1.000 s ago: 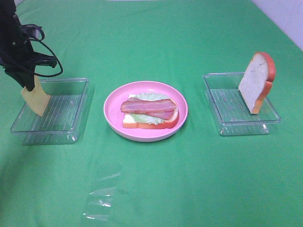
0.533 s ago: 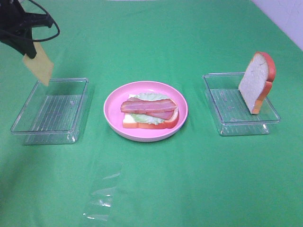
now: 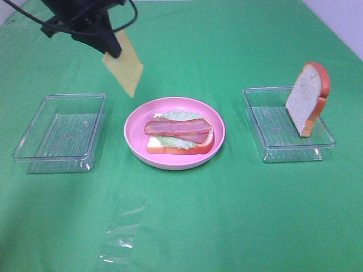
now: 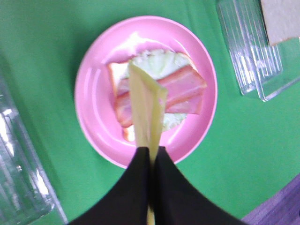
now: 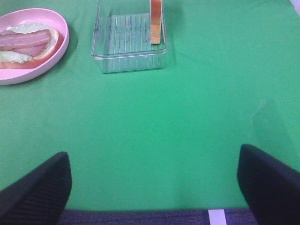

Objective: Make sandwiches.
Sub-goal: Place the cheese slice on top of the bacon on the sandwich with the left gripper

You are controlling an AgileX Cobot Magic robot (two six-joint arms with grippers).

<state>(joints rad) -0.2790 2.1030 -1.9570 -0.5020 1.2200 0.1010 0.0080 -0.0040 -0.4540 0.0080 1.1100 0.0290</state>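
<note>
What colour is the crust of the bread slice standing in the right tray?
Orange-red crust, clearest in the exterior high view.

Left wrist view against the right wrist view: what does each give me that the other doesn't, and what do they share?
Only the left wrist: the left gripper shut on the cheese slice, with the open sandwich beyond it, plus a corner of the left tray. Only the right wrist: the right gripper, open and holding nothing, above bare green cloth. Both: the pink plate carrying that sandwich, and the right tray holding the spare bread slice.
</note>
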